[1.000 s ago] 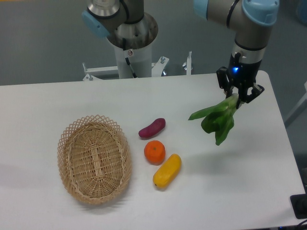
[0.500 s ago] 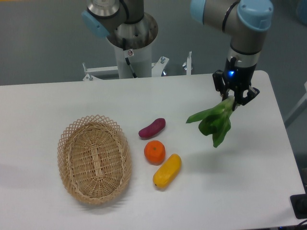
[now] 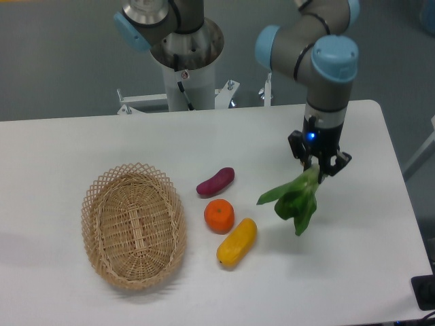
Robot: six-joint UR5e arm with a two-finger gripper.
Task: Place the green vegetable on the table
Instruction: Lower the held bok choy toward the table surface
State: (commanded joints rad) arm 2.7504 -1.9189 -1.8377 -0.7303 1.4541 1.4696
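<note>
right of the yellow fruit (image 3: 237, 242), the green vegetable (image 3: 293, 199) now hangs lower and further left than a second ago, leaves nearly brushing the table (image 3: 367, 272). the pincer (image 3: 318, 171) stays clamped on its stalk; release looks close.

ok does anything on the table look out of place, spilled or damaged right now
Nothing stands out. The green vegetable droops limply from the gripper, held by its stalk end. The basket sits upright, and the sweet potato, orange and yellow fruit look intact.

White table (image 3: 102, 139); basket (image 3: 134, 225); three fruits
</note>
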